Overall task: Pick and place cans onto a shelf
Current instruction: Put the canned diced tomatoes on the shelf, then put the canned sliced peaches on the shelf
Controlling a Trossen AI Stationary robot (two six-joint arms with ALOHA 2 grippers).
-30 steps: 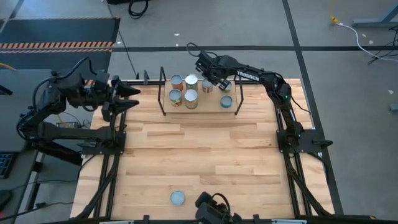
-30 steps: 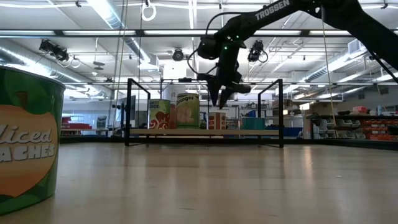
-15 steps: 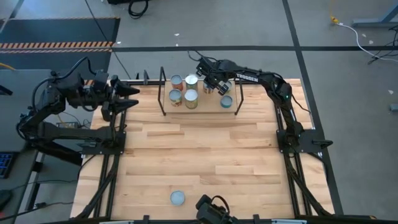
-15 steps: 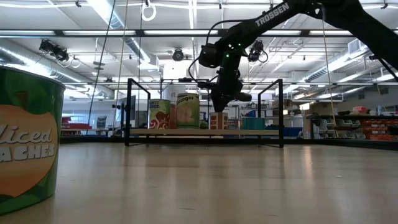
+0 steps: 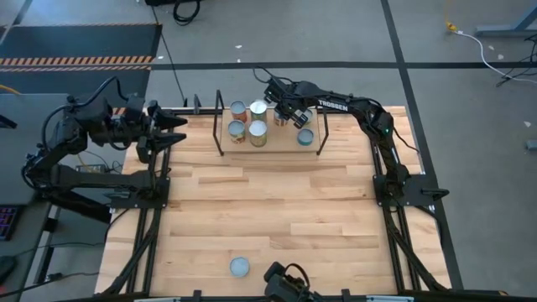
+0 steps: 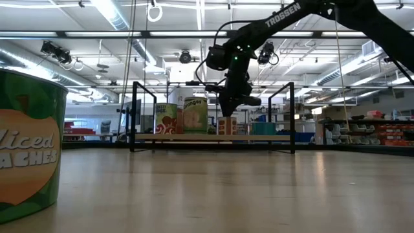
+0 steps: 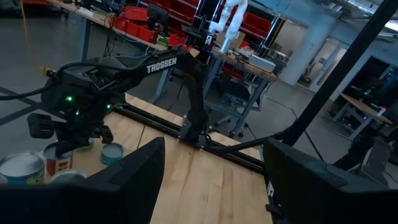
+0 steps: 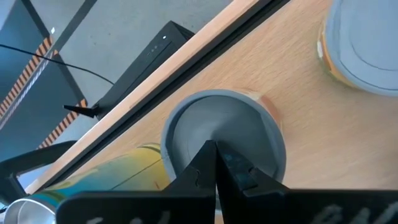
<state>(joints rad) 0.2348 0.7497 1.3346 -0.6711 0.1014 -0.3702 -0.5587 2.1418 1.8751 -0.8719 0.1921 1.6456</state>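
The shelf (image 5: 270, 144) stands at the table's far edge, its wood board (image 6: 259, 137) between black rod uprights. Several cans stand on it. My right gripper (image 5: 285, 106) is shut, pointing down over the grey top of an orange-red can (image 6: 226, 125) near the shelf's middle. In the right wrist view its joined fingertips (image 8: 216, 163) lie in front of that can's top (image 8: 205, 124). My left gripper (image 5: 174, 130) is open and empty at the table's far left corner. One green-labelled can (image 5: 239, 267) stands alone at the near edge. My right gripper comes from above with its shut fingertips at the middle of the orange-red can's top (image 8: 239, 127). The can stands upright on the shelf board. I cannot tell whether the tips touch the top or stand just above it.
Two cans (image 5: 238, 110) (image 5: 258, 109) stand at the shelf's far left, two more (image 5: 237, 129) (image 5: 257, 132) in front of them, and a teal one (image 5: 304, 137) to the right. Black uprights (image 6: 136, 116) (image 6: 292, 116) flank the board. Bare tabletop (image 5: 277, 210) lies between the shelf and the lone can.
My right gripper has gone down toward the orange-red can on the shelf, then kept still over its top. The cans have not moved.
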